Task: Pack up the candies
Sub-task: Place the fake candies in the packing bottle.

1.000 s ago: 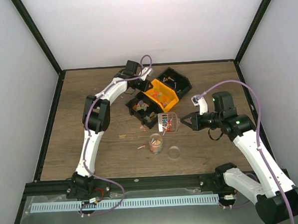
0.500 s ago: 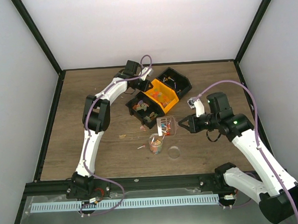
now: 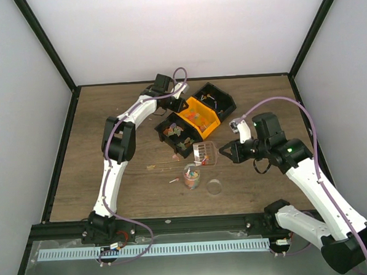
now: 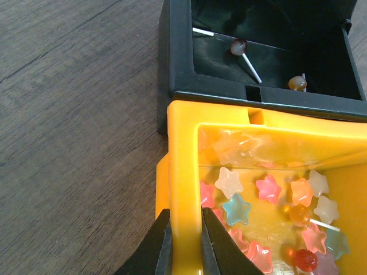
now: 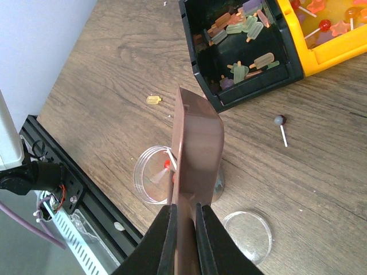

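Note:
Small candies fill the clear cup (image 3: 191,176) near the table's middle. My right gripper (image 3: 225,151) is shut on a clear pinkish scoop (image 3: 205,152) and holds it tilted just above and right of the cup. In the right wrist view the scoop (image 5: 198,143) stands edge-on between my fingers (image 5: 184,207) and covers part of the cup (image 5: 146,177), where a red candy shows. My left gripper (image 3: 180,107) is shut on the wall of the orange bin (image 4: 183,172). Star candies (image 4: 236,207) lie inside that bin.
Two black bins (image 3: 176,132) (image 3: 214,97) flank the orange bin (image 3: 198,117); the near one holds popsicle sweets (image 5: 243,54). A clear round lid (image 3: 215,186) lies right of the cup. Loose sweets lie on the wood (image 3: 173,181) (image 5: 152,99), and a lollipop (image 5: 280,121).
My right gripper has hardly moved and still holds the scoop near the cup. The left arm has not moved.

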{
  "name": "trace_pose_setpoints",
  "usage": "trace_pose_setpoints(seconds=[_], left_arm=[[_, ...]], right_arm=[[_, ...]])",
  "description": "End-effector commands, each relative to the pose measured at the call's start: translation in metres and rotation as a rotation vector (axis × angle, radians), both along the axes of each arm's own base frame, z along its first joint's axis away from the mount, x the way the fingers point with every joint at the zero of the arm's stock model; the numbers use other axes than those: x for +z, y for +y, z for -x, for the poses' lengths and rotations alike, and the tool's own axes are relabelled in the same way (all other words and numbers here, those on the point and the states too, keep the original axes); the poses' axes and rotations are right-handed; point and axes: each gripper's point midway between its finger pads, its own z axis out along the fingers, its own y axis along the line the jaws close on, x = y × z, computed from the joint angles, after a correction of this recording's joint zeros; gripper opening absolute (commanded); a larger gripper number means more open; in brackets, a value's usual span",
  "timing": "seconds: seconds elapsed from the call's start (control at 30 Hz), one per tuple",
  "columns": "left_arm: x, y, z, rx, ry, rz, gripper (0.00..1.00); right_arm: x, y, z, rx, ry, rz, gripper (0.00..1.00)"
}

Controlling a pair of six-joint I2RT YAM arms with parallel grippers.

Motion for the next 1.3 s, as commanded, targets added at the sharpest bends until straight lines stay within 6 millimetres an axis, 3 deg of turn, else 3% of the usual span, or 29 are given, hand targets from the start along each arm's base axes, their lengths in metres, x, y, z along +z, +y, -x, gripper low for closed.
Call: trace_pose_setpoints(seconds=[0.0,0.4,0.73,1.07,1.27], left_arm=[[-0.066,0.017,0.014,-0.001,0.107,-0.088,0.04],[-0.065,0.017,0.015,-0.001,0.108,-0.084,0.04],[-0.067,0.018,0.016,-0.004,0.112,-0.086,0.04],[-0.067,0.017,0.015,-0.003,0.112,-0.084,0.04],[-0.068,0.018,0.015,-0.003,0.113,-0.084,0.04]], right_arm=[[0.017,0.003,0.0,0.01,-0.049,-0.004,0.01],[0.018,0.017,0.006,0.017,-0.052,0.058,0.01],[0.027,0.012,0.003,-0.007,-0.076,0.082,0.01],[0.016,0.026,0.008,0.009,-0.073,0.173,0.01],[0.017,0.022,0.003,-0.013,-0.095,0.195,0.01]])
